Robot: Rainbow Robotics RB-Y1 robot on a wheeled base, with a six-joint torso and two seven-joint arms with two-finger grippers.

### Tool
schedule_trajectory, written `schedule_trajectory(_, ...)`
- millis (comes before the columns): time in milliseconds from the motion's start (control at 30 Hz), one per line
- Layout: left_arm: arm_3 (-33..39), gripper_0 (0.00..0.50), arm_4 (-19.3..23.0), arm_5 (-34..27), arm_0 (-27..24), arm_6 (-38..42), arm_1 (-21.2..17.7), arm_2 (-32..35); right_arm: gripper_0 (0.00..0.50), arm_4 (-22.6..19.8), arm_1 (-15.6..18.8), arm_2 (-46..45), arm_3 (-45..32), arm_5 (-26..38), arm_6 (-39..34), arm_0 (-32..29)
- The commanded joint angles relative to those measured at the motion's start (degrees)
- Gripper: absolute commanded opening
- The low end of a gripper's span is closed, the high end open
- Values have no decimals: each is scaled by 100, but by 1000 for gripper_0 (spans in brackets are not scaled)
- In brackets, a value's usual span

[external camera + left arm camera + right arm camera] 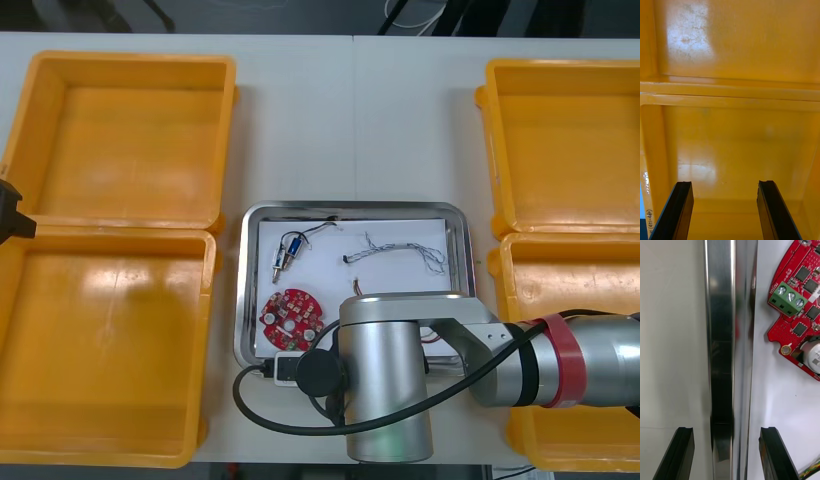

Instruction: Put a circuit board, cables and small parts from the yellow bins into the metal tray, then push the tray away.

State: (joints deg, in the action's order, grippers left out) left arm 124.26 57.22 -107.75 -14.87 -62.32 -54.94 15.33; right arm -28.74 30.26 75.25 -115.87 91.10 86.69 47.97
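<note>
We read the loading as done and the push as the step in hand. The metal tray [245, 300] sits at mid-table between the yellow bins [110, 340]; on its white inside lie the round red circuit board [292, 312], a small metal part [285, 255] and the twisted blue and white cable [400, 250]; a red and yellow cable [811, 469] shows just beside the inner finger in the right wrist view.

The right gripper [726, 430] is the one at work; its arm reaches in over the tray's near edge. Its fingers stand spread, pinching nothing, astride the near rim; one hangs over the bare table [670, 352] outside the tray, the other over the white inside, with the shiny rim passing between them.

As we judge it, the move turns on this: the whole tray lies beyond the outer finger, away from the robot, and the rim's long axis lies across the line of the push; so the outer finger should bear on the rim and carry the tray toward the table's far edge. We cannot tell whether either finger touches the metal. The circuit board lies on the inner finger's side and could be nudged if that finger rides low.

The left gripper [724, 183] hangs spread and empty over the left-hand bins, well apart from the tray.
</note>
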Motion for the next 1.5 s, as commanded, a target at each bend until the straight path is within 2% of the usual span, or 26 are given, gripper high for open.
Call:
schedule_trajectory(33,168,500,-36,61,125,-571,54,180,500,62,-144,52,-23,-49,-213,-69)
schedule_trajectory(200,168,500,-36,61,125,-571,54,180,500,88,-152,52,-23,-49,-231,-69)
schedule_trajectory(267,168,500,-36,61,125,-571,54,180,417,88,-152,52,-23,-49,-231,-69)
schedule_trajectory(333,168,500,-36,61,125,-571,54,180,229,97,-144,52,-23,-31,-231,-60)
schedule_trajectory(367,168,500,-36,61,125,-571,54,180,184,106,-135,52,-23,-31,-231,-69)
schedule_trajectory(433,168,500,-36,61,125,-571,54,180,109,132,-117,52,-50,-31,-231,-69)
schedule_trajectory(533,168,500,-36,61,125,-571,54,180,65,150,-82,52,-67,-40,-213,-69)
schedule_trajectory(767,168,500,-36,61,125,-571,54,180,8,211,-56,52,-102,-40,-178,-60)
schedule_trajectory(1000,168,500,-36,61,125,-571,54,180,0,194,-3,52,-94,-40,-126,54)
schedule_trajectory(1500,168,500,-36,61,125,-571,54,180,0,-923,67,-379,267,-154,244,696)
